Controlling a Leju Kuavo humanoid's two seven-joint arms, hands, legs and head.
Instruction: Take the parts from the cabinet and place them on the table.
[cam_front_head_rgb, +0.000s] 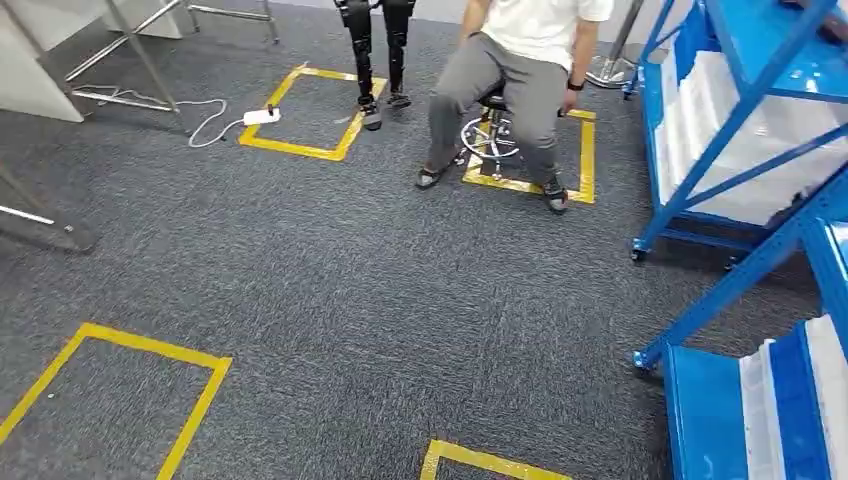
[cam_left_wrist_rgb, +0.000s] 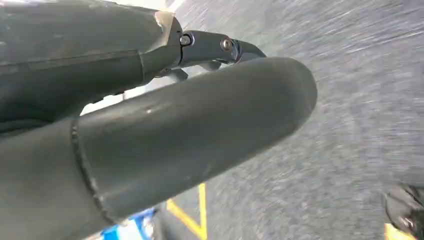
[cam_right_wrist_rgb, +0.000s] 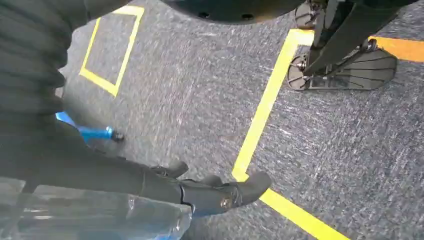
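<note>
- Step: going to the cabinet, I judge. Right hand empty, near blue cabinet.
- Left hand: grip state unclear.
- Next: reach cabinet, take a part.

Seated person cut off above the chest by the frame edge; blue rack cut off too. Left hand too close to read its fingers. Clear bag under right hand, contents indistinct.

Dark grey robot hand, silver screws
</note>
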